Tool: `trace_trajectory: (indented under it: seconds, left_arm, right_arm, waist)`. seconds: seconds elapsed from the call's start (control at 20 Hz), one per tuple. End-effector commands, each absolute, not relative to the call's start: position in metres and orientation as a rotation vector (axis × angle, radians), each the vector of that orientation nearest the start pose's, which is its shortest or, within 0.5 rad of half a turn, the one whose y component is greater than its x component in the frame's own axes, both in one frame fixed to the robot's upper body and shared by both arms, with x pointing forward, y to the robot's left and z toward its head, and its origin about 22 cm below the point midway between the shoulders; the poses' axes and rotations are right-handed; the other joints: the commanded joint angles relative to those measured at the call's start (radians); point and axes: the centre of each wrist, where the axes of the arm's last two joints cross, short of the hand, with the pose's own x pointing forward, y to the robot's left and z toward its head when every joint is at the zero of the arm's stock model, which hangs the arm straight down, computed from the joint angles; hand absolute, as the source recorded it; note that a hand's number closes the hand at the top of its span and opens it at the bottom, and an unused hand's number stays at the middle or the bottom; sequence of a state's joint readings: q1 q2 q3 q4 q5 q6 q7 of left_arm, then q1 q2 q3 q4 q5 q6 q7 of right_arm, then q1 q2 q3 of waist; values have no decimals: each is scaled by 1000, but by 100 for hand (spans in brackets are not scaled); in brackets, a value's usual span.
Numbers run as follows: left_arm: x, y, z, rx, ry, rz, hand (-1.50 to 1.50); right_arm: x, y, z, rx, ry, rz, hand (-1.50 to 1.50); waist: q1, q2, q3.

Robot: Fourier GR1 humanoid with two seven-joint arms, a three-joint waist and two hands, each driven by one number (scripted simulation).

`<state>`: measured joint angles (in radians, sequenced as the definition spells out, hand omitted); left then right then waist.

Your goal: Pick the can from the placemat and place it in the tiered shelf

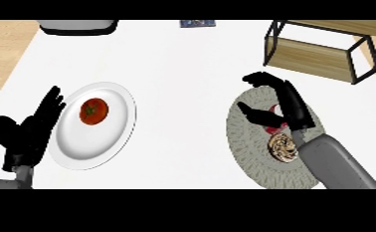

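Note:
A round grey woven placemat point(249, 149) lies at the right of the white counter. On it is the red can point(276, 125), with a separate pale patterned round item point(283, 147) showing beside my right forearm. My right hand point(288, 104) is over the can and hides most of it. The fingers reach toward the shelf and the thumb point(253, 114) is spread to the left, so the hand is open and not closed round the can. The tiered shelf point(316, 57), black frame with wooden boards, stands at the far right beyond the placemat. My left hand point(33, 126) rests open at the left edge, fingers up.
A white plate point(110, 141) holding a red tomato point(93, 111) sits at the left, next to my left hand. A grey appliance point(77, 27) stands at the back left, and a small dark blue object point(197, 24) at the back centre. The wooden floor shows past the counter's left edge.

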<state>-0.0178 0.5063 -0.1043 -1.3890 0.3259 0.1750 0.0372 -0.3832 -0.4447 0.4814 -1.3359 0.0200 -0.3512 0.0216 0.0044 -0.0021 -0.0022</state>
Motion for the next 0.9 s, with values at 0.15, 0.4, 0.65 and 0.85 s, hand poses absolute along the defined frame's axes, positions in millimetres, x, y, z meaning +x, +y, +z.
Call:
trace_trajectory:
  seconds: [0.15, 0.4, 0.65, 0.85]
  left_arm:
    - [229, 355, -2, 258, -1321, -38, 0]
    - [235, 351, -2, 272, -1331, -40, 0]
    - [233, 349, -4, 247, -1328, -67, 0]
    - [237, 351, -1, 251, -1339, -56, 0]
  right_arm:
    - [272, -172, 59, -513, -1573, 686, -150]
    - [281, -193, 88, -817, -1392, 939, -150]
    - [282, -181, 129, -897, -1134, 1175, -150]
    - [281, -167, 127, -900, -890, 1428, -150]
  waist:
    - [-10, -6, 0]
    - [-15, -8, -2]
    - [-1, -4, -2]
    - [10, 0, -2]
